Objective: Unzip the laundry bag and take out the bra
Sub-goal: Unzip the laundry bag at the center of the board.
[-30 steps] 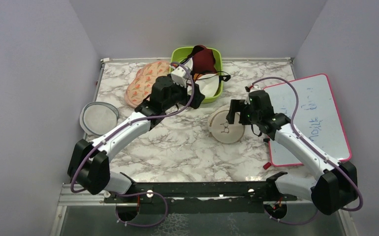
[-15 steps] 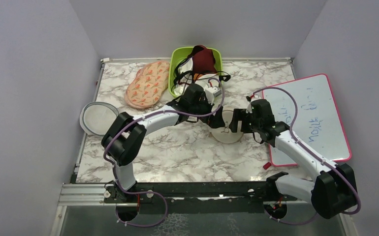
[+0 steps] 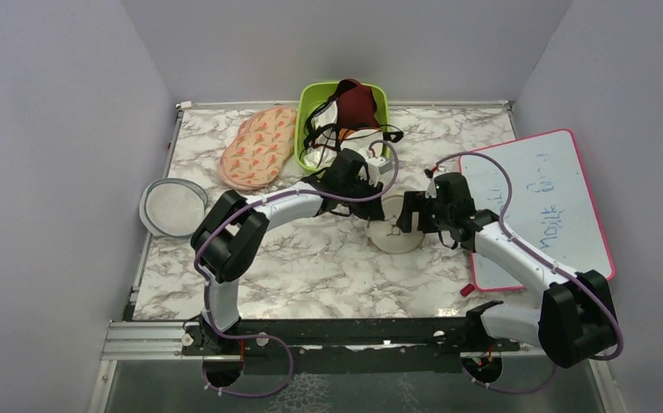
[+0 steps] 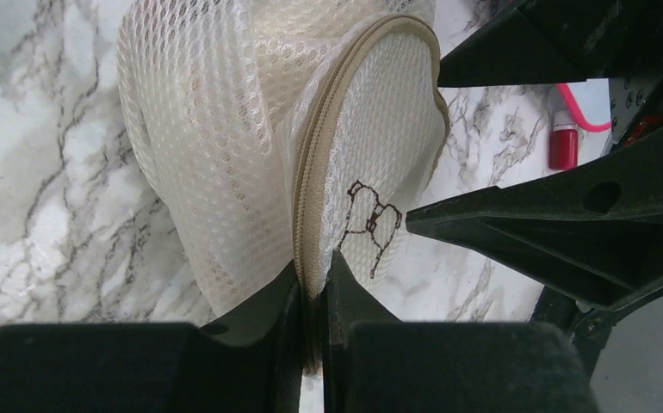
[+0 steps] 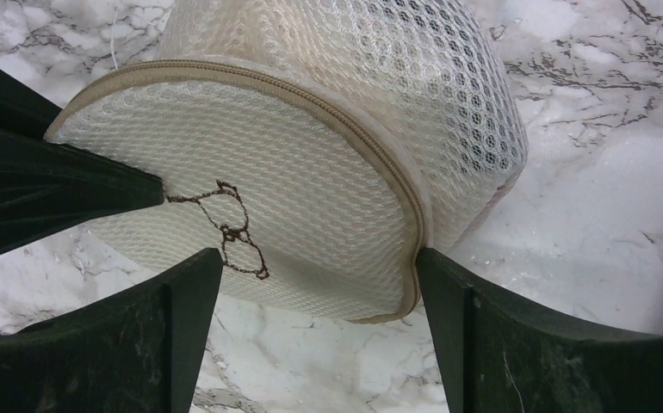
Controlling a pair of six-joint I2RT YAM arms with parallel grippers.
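The laundry bag (image 3: 394, 232), a cream mesh pod with a tan zip rim and a dark drawn mark on its flat face, sits mid-table and is tipped up on edge (image 4: 242, 129). My left gripper (image 4: 312, 282) is shut on the zip rim at the bag's near edge (image 3: 380, 209). My right gripper (image 5: 315, 277) stands wide across the bag (image 5: 311, 172). One of its fingers (image 5: 192, 292) rests on the face by the mark, and the other touches the zip rim (image 3: 404, 215). The bra is hidden; no red fabric shows clearly through the mesh.
A green bin (image 3: 386, 116) at the back holds a maroon garment, black straps and white cloth. Pink floral pads (image 3: 259, 146) lie to its left, and a grey-rimmed mesh disc (image 3: 173, 206) sits at the left edge. A whiteboard (image 3: 543, 206) lies on the right, with a small red cap (image 3: 467, 290) near it.
My left arm swung from the green bin over to the bag and closed on its zip rim. My right gripper came down at the bag and narrowed against it.
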